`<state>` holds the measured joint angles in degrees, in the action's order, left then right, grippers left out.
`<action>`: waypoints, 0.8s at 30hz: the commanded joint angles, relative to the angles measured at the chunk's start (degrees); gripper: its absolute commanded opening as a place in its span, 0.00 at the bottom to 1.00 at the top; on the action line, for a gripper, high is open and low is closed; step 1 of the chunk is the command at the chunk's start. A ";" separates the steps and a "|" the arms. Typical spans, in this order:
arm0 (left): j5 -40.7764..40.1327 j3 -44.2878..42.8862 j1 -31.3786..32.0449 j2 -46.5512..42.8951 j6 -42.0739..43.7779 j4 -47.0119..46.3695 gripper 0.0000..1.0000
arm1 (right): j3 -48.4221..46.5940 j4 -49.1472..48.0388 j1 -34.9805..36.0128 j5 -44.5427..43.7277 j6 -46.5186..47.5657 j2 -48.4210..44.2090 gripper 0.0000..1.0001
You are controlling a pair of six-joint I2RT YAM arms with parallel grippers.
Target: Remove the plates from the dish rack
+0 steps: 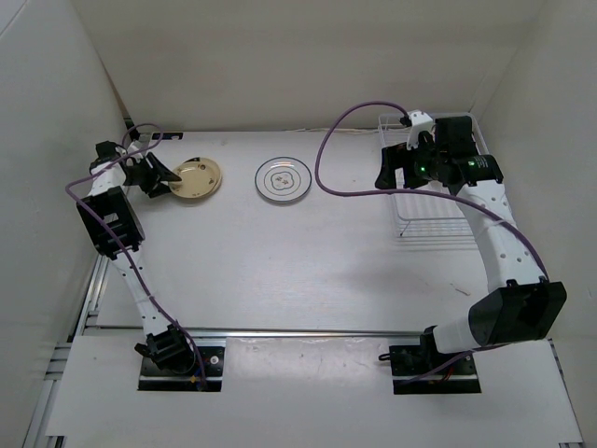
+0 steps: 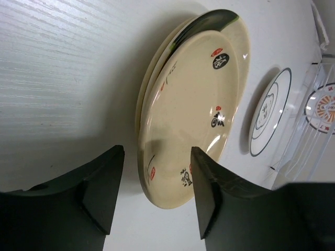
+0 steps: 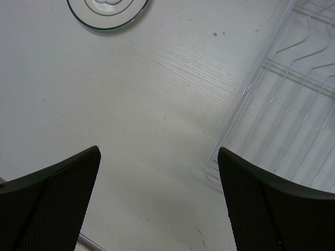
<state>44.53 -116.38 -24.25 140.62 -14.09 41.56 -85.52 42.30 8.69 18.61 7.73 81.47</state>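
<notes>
Listing the tabletop as seen from overhead.

- Cream-yellow plate: ten o'clock, lying flat, with small red and black motifs. It seems to rest on a second plate of like colour; the count is uncertain.
- White plate: dark rim, about eleven o'clock, flat, near the cream one but apart from it.
- Orange sunburst plate: seen only by the left wrist camera, behind the wires of the dish rack at two o'clock. Its seat among the bars cannot be told.
- Left gripper: at the cream plate's nine o'clock. Jaws spread, straddling the rim without pinching it.
- Right gripper: above the rack's nine o'clock edge. Jaws spread wide, holding nothing.
- Handling, judged: probably glazed ceramic, so stiff, slick, fairly light and liable to chip. Take a plate by its rim, one jaw above and one beneath, and set it down gently.
</notes>
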 commanded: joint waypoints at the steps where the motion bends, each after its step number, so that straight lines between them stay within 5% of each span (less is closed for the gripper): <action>1: 0.64 -1.22 -0.01 -4.30 0.11 -0.52 0.65 | -2.38 -1.08 -0.16 2.21 0.27 -0.52 0.95; 6: -3.04 0.01 -0.01 -7.10 0.64 -0.52 0.73 | -0.54 -1.08 -0.16 2.74 0.27 -2.28 0.97; 18: -16.47 3.08 4.20 -14.22 1.78 1.15 0.75 | 1.67 -0.56 -0.16 2.66 0.27 -5.18 0.97; 24: -21.85 6.60 6.05 -27.13 2.31 1.15 0.75 | 3.07 -6.35 -1.38 -15.68 -0.43 -4.49 0.98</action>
<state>26.59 -110.52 -19.20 125.21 -12.84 43.33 -82.85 41.10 8.60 13.34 7.68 77.43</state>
